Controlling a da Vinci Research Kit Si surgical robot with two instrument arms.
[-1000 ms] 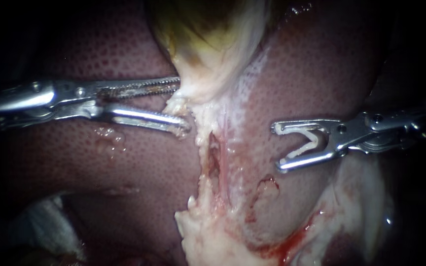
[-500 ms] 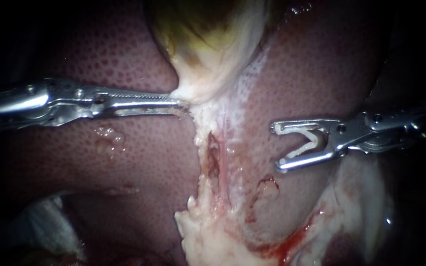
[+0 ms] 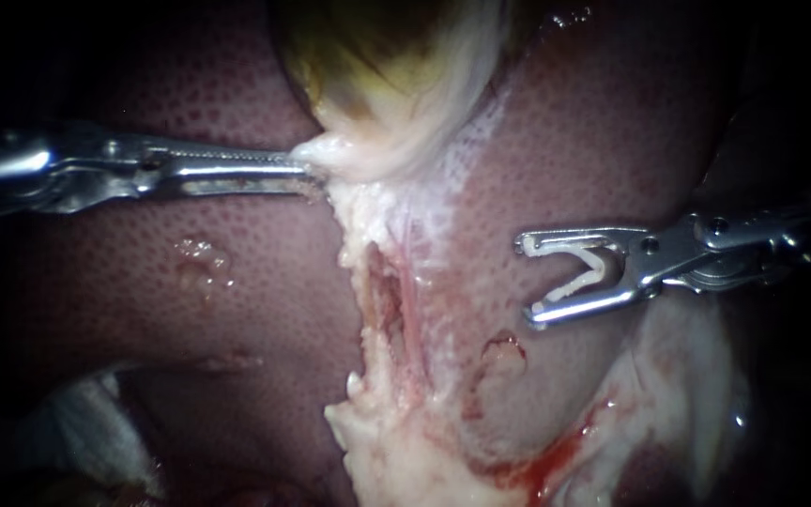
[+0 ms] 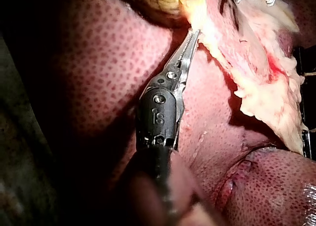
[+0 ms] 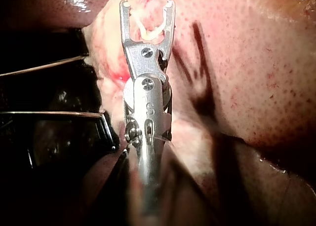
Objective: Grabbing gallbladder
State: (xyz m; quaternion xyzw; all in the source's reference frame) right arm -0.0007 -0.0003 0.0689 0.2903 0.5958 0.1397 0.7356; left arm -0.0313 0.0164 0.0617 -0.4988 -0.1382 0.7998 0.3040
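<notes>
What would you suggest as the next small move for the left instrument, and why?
Probably a gentle pull of the gallbladder toward the left instrument's own side. Its jaws are shut on the gallbladder's pale lower edge, so the grip looks made, and tension would likely open up the pale strip below. The right instrument, holding a clip, hangs clear of it.

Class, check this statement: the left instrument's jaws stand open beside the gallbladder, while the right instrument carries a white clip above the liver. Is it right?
No. The left instrument has its jaws shut on the pale lower edge of the gallbladder, as the endoscope view shows. The right instrument does carry a white clip above the liver.
</notes>
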